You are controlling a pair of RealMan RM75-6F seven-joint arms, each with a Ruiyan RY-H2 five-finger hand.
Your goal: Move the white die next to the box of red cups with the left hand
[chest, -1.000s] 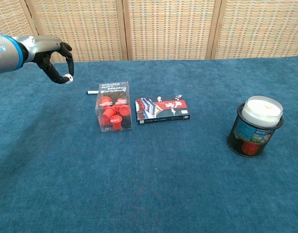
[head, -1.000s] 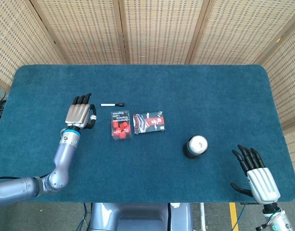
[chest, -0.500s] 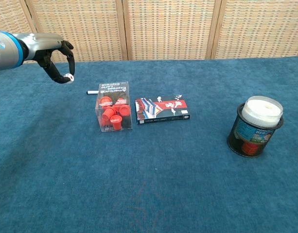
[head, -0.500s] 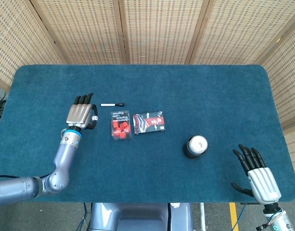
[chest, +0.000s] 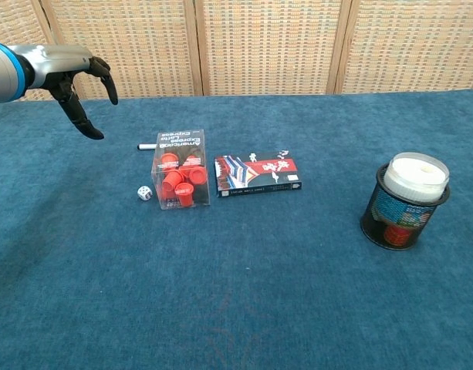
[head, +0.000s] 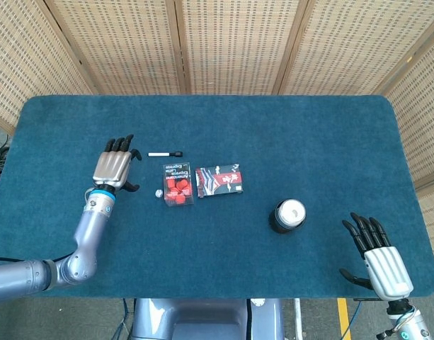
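The white die (head: 158, 193) (chest: 145, 193) lies on the blue cloth just left of the clear box of red cups (head: 178, 185) (chest: 180, 179), close to its near corner. My left hand (head: 115, 163) (chest: 80, 81) hovers above and to the left of the die, fingers spread, holding nothing. My right hand (head: 381, 258) hovers open near the front right corner of the table, seen only in the head view.
A black-capped white marker (head: 165, 154) (chest: 146, 146) lies behind the cup box. A red and blue card pack (head: 219, 180) (chest: 258, 174) sits right of the box. A mesh cup with a white lid (head: 288, 216) (chest: 407, 200) stands further right.
My left hand let go of the die, which dropped to the cloth beside the cup box. The hand's fingers spread apart and it drew slightly back left. The right hand stayed still.
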